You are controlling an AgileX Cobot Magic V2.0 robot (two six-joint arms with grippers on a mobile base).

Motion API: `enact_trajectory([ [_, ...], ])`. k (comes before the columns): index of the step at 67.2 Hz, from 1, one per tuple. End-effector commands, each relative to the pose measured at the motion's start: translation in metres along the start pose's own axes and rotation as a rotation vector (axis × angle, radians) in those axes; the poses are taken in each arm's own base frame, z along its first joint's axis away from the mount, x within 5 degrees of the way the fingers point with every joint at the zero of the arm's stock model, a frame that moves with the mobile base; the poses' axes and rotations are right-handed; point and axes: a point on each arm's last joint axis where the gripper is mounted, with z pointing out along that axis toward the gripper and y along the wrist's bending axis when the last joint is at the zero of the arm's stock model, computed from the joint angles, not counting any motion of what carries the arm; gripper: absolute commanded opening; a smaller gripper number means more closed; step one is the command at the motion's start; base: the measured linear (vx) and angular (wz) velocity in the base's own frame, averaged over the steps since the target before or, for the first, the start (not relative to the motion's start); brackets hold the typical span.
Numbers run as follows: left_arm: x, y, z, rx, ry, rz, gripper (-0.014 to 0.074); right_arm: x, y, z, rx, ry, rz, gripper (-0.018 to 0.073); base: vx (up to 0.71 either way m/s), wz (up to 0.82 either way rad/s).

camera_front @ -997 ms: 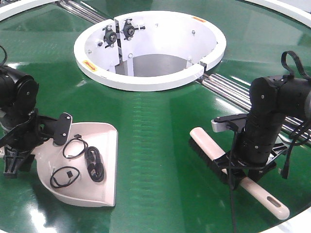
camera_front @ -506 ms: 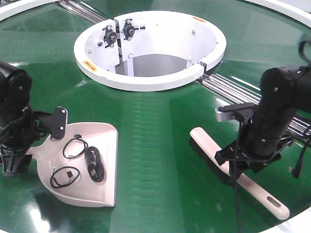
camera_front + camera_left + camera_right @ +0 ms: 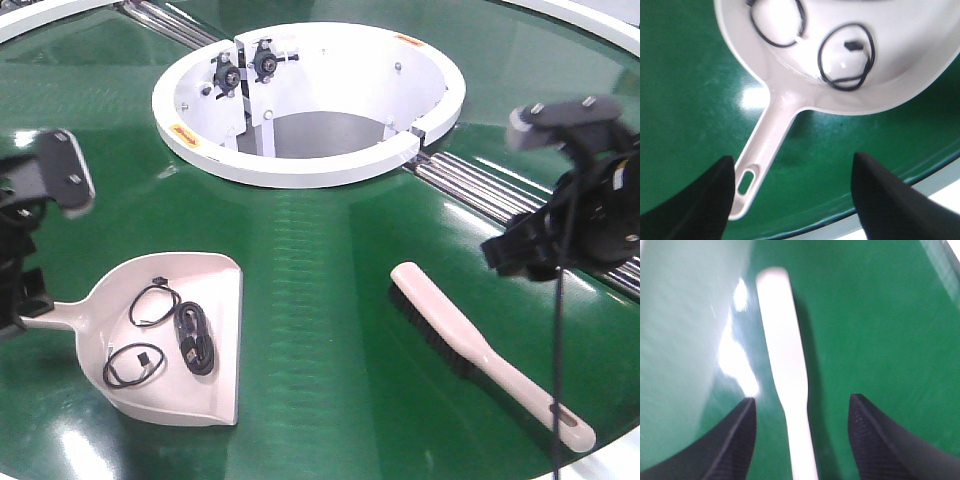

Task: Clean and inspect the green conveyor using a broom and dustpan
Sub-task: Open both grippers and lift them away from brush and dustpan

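The dustpan [image 3: 185, 300] lies on the green conveyor [image 3: 320, 250] at the front left, with its handle [image 3: 55, 314] pointing left. In the left wrist view my left gripper [image 3: 792, 190] hangs open above the handle [image 3: 767, 147], with the handle's end beside the left finger [image 3: 695, 205] and no contact visible. The broom [image 3: 470, 350] rests bristles-down at the front right. My right gripper [image 3: 802, 435] is open and raised over the broom [image 3: 782, 355], which lies on the belt between the fingers. From the front, that gripper [image 3: 515, 255] hovers up and to the right of the broom.
Black cable loops [image 3: 175, 335] sit inside the dustpan. A white ring [image 3: 310, 165] with rollers fills the belt's centre, and steel rails [image 3: 480, 185] run from it to the right. The conveyor's pale rim [image 3: 920, 205] is in front of the dustpan handle.
Both grippers left the handles they were down at and rose: the left up and to the left, the right up and to the right. The dustpan and the broom stayed in place.
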Motion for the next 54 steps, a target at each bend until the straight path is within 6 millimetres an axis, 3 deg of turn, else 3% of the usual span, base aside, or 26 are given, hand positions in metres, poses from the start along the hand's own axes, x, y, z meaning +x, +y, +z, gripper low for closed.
enact_trajectory([
  [1, 0.005, -0.01, -0.046, -0.093, -0.167, -0.137, 0.0468, -0.007, -0.001, -0.032, 0.022, -0.199, -0.001, 0.0387, 0.0, 0.0],
  [8, 0.014, -0.019, -0.077, -0.166, -0.309, -0.213, 0.0468, -0.011, -0.002, -0.043, 0.044, -0.293, -0.013, 0.0372, 0.0, 0.0],
  [18, 0.028, -0.035, -0.121, -0.293, -0.543, -0.26, 0.0468, -0.009, -0.002, -0.044, 0.047, -0.276, 0.007, 0.0352, 0.0, 0.0],
  [26, 0.043, -0.052, -0.14, -0.331, -0.696, -0.363, 0.0468, -0.008, -0.001, -0.054, 0.051, -0.329, 0.002, 0.0347, 0.0, 0.0],
  [36, 0.071, -0.079, -0.136, -0.412, -0.824, -0.407, 0.0468, 0.0, 0.001, -0.091, 0.064, -0.502, -0.004, 0.0347, 0.0, 0.0],
  [45, 0.095, -0.104, -0.11, -0.447, -0.926, -0.467, 0.0468, 0.017, 0.002, -0.12, 0.094, -0.61, -0.035, 0.0347, 0.0, 0.0],
  [54, 0.115, -0.125, -0.082, -0.48, -0.977, -0.494, 0.0468, 0.053, 0.004, -0.124, 0.108, -0.753, -0.034, 0.0347, 0.0, 0.0],
])
